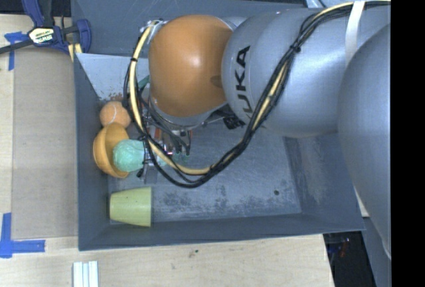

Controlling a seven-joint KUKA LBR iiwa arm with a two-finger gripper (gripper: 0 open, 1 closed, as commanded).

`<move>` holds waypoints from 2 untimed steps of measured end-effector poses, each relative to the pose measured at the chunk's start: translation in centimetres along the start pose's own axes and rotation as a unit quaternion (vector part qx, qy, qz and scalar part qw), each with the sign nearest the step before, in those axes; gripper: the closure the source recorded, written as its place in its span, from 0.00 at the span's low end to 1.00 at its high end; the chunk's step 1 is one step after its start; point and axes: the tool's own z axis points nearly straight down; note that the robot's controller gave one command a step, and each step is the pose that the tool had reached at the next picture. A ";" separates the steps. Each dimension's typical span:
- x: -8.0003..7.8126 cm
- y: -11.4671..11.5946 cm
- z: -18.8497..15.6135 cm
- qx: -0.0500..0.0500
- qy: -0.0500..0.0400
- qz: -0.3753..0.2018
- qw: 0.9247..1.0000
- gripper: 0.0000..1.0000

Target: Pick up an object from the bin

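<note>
My jaws are down in the grey bin (265, 206), tucked under my orange wrist cover (189, 63), so honestly I can't tell if they're open or closed. Right beside them, on the side away from my arm, a pale green ball (128, 155) sits against an orange rounded toy (105, 149). A yellow-green cup (131, 206) lies on its side near them too, toward the bin's front wall.

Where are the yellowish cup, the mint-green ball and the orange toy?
yellowish cup (131, 206): camera view, its side.
mint-green ball (128, 155): camera view, its top.
orange toy (103, 149): camera view, its larger lobe.
</note>
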 end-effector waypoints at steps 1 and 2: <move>-0.2 -0.2 -0.5 -0.001 -0.004 0.003 1.000 0.00; -5.2 -2.8 13.6 0.000 -0.001 0.039 0.999 0.00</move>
